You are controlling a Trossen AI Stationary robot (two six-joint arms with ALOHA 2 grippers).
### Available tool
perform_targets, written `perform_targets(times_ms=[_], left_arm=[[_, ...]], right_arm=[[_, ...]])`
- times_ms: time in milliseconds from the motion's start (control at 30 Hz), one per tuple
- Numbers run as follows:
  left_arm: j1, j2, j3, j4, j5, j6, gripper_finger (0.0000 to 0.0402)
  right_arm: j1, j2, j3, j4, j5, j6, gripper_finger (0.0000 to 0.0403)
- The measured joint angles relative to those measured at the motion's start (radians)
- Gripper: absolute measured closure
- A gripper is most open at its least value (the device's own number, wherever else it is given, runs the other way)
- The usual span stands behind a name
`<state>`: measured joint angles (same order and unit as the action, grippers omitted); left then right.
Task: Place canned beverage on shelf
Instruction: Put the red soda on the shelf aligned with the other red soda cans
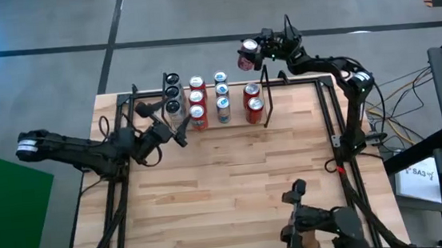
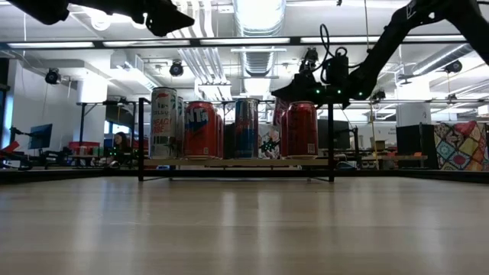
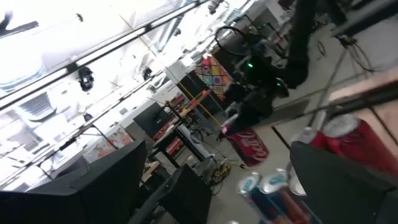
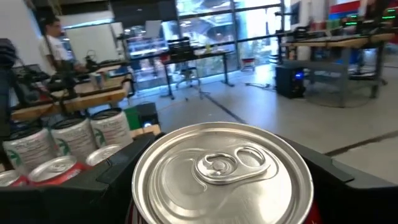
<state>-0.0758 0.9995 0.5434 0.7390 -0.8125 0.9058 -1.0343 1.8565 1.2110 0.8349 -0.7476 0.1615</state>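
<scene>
Wooden table (image 1: 227, 196) lies nearest, beyond it the shelf (image 1: 266, 104) of cans beside which the left gripper (image 1: 175, 133) waits with jaws apart, and farthest, past the rear edge, the right gripper (image 1: 256, 50) clamps the red can (image 1: 246, 56), apparently mid-transport, needing descent into a free slot.

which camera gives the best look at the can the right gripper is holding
The right wrist view: the held can fills the frame, lid and pull tab plain, between that gripper's fingers. The high view shows it small past the table's far edge; the low view partly hides it; the left wrist view shows it distantly.
</scene>
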Motion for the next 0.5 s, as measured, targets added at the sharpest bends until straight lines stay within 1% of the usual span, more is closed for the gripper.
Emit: perform_targets(times_ms=[67,267,500], left_arm=[[0.009,-0.006,0.0,0.023,-0.001,0.006,0.0018],[0.011,-0.019,0.0,0.024,-0.087,0.002,0.0018],[0.05,-0.02,0.0,0.025,-0.087,0.038,0.0018]], right_arm=[[0.005,0.012,0.018,-0.013,-0.022,0.003,0.012],[0.04,0.023,0.026,-0.047,-0.048,-0.001,0.012],[0.085,0.02,0.028,-0.046,-0.044,-0.022,0.012]])
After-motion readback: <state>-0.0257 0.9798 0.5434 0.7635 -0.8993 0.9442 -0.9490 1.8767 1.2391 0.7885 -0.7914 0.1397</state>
